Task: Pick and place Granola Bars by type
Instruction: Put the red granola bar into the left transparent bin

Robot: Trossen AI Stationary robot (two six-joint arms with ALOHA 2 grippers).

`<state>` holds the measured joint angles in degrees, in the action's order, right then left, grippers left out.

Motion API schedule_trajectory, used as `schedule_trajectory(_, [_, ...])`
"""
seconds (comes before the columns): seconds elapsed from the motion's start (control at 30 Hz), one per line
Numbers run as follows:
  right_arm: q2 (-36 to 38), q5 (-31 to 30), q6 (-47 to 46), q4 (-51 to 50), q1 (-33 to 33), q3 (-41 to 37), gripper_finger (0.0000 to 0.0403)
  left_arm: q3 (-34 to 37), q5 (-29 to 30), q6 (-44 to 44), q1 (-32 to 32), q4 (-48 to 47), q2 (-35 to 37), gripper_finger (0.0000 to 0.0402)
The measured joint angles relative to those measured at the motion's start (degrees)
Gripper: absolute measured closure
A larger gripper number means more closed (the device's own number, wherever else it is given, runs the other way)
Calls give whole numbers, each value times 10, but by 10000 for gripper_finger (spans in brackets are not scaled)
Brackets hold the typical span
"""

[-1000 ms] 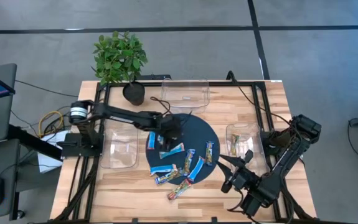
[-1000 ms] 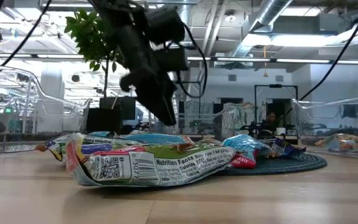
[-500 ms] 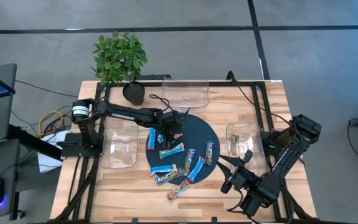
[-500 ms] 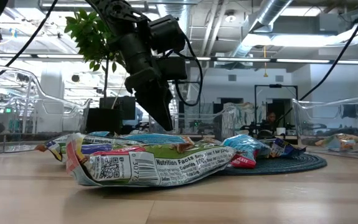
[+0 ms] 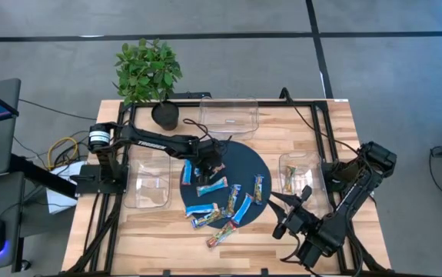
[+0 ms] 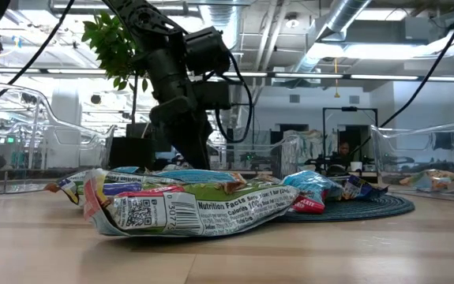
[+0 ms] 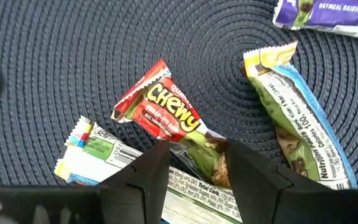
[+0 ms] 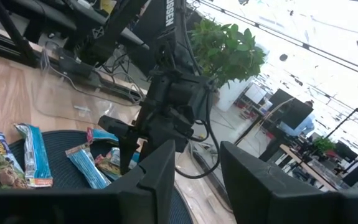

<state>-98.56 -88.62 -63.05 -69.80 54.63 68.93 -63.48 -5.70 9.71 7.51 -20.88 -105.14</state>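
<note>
dark woven mat (image 7: pixel 54 74), red chewy bar (image 7: pixel 166 115) between open left hand (image 7: pixel 194 158) fingers

Bare wood (image 5: pixel 159 231) lies open at seven o'clock. The dark mat (image 5: pixel 244 165) is crowded at six with granola bars (image 5: pixel 219 206); clear bins (image 5: pixel 228 115) block twelve, another bin (image 5: pixel 147 185) nine, potted plant (image 5: pixel 147 73) eleven.

mat (image 7: pixel 73 56): woven, matt | Granola Bars (image 7: pixel 166 118): glossy wrappers | table (image 5: pixel 151 231): wood

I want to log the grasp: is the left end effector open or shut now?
Open. The left end effector has its fingers apart, straddling the red Chewy bar on the mat, not yet clamped.
</note>
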Motion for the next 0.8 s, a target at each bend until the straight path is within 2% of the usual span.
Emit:
schedule_trajectory(0.3, [0,0,0,0,0,0,282,-1,-4,-16,-2,4,-13,251])
schedule_trajectory(0.4, [0,2,0,0,0,0,283,-2,-22,-20,-4,17,-26,251])
schedule_trajectory(0.8, [0,14,1,0,-4,0,283,-10,-15,-1,-5,11,-38,251])
